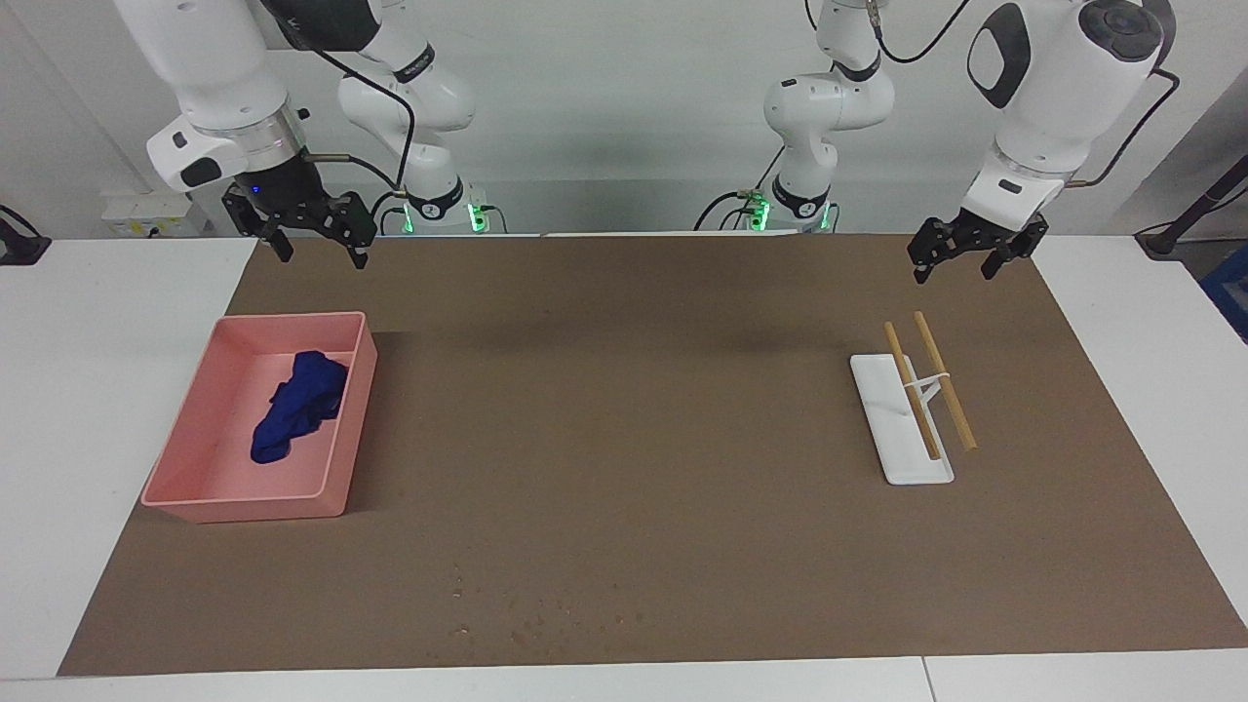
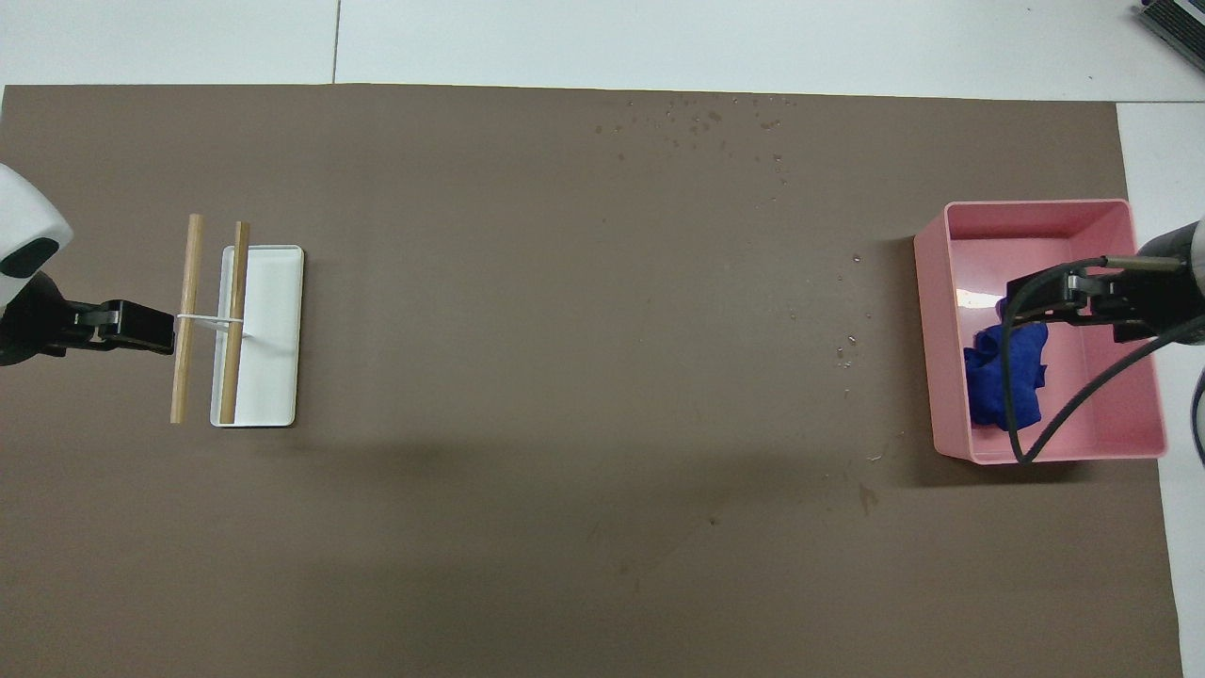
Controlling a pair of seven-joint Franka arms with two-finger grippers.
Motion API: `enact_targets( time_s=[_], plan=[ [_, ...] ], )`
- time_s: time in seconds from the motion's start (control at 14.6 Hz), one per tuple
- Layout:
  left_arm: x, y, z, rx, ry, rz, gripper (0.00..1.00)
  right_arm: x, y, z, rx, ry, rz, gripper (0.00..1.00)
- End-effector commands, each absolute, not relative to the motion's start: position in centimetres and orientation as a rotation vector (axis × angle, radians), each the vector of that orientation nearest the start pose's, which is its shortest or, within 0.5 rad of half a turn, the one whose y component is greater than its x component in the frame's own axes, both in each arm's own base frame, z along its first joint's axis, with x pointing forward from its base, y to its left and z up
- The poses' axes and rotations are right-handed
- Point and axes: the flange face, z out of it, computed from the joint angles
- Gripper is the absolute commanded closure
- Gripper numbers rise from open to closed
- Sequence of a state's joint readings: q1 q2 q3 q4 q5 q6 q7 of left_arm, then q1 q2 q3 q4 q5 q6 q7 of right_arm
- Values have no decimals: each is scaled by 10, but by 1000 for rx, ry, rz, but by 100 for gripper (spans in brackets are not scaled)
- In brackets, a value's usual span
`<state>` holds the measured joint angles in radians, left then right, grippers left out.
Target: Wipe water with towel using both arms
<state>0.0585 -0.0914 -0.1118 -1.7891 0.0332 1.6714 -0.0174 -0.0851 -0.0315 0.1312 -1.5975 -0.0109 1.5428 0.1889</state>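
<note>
Lying in bin (image 1: 336,434), towel (image 1: 297,405) apart from fingers (image 1: 359,255).

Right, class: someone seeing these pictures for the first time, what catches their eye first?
Probably the pink bin at the right arm's end of the mat, with a crumpled blue towel in it. Then the white tray at the left arm's end, with two wooden sticks across it.
</note>
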Motion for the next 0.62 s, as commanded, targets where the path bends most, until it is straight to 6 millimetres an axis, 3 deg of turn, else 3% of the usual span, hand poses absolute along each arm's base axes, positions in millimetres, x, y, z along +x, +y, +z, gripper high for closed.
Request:
enact_targets(
  time_s=[0.0, 0.55],
  plan=[
    [525, -27, 583, -3076, 76, 33, 0, 534, 23, 626, -3177, 223, 17, 0],
    [525, -27, 583, -3076, 76, 33, 0, 533, 26, 625, -3178, 218, 15, 0]
  ],
)
